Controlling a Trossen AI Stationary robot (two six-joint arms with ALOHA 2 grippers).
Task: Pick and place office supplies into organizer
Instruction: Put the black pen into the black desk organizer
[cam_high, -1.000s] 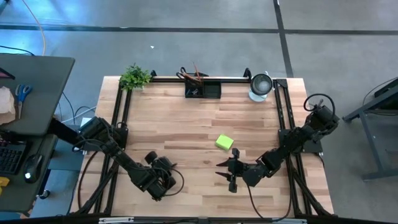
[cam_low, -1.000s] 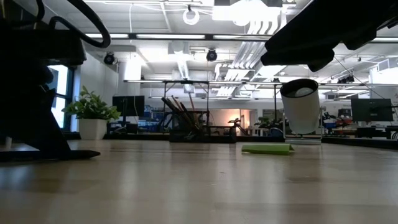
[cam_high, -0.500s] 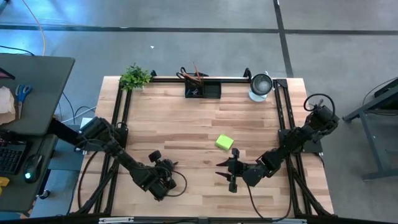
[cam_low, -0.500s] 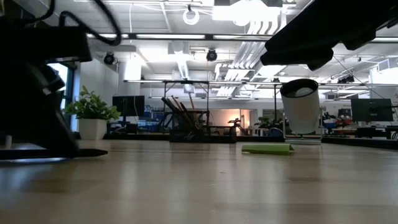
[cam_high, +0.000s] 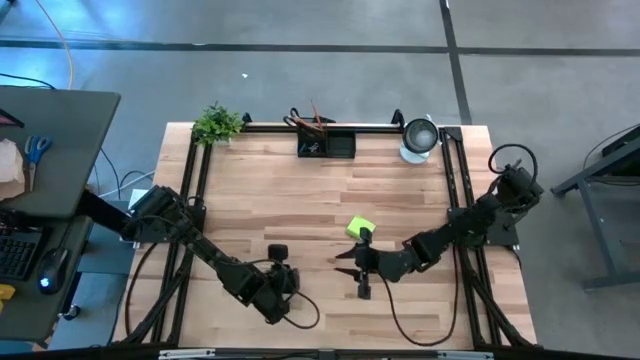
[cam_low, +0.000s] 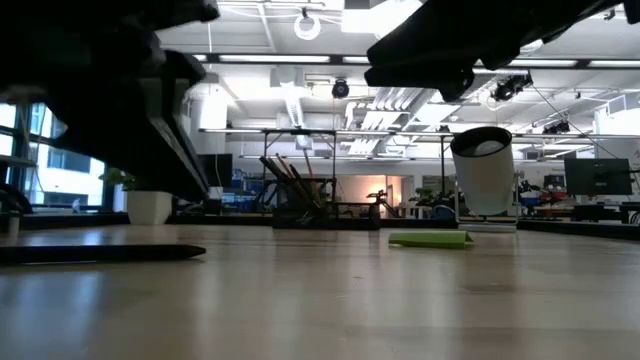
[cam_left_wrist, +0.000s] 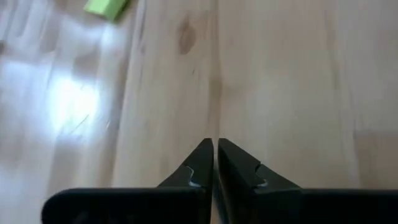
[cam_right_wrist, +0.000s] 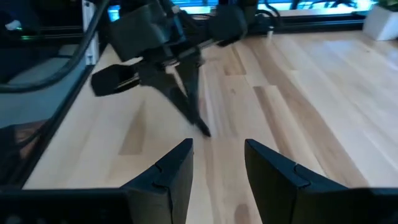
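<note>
A lime-green sticky-note pad (cam_high: 360, 229) lies flat on the wooden table near its middle, also seen in the low view (cam_low: 430, 239) and the left wrist view (cam_left_wrist: 107, 7). The black organizer (cam_high: 326, 143) stands at the far edge with pens, pencils and scissors sticking up out of it. My right gripper (cam_high: 350, 272) hovers open just nearer than the pad, nothing between its fingers (cam_right_wrist: 217, 146). My left gripper (cam_high: 278, 262) is to its left, fingers shut on nothing (cam_left_wrist: 215, 144), pointing down at bare wood (cam_right_wrist: 204, 132).
A round silver-and-white desk lamp stands at the far right corner and a small potted plant (cam_high: 216, 124) at the far left. Black frame rails (cam_high: 455, 200) run along both sides. Bare wood lies between the pad and the organizer.
My left gripper has gone toward the table's right edge, closer to my right gripper. My right gripper has gone toward the table's left edge and a little farther back, nearer the sticky-note pad. The pad has stayed where it was.
</note>
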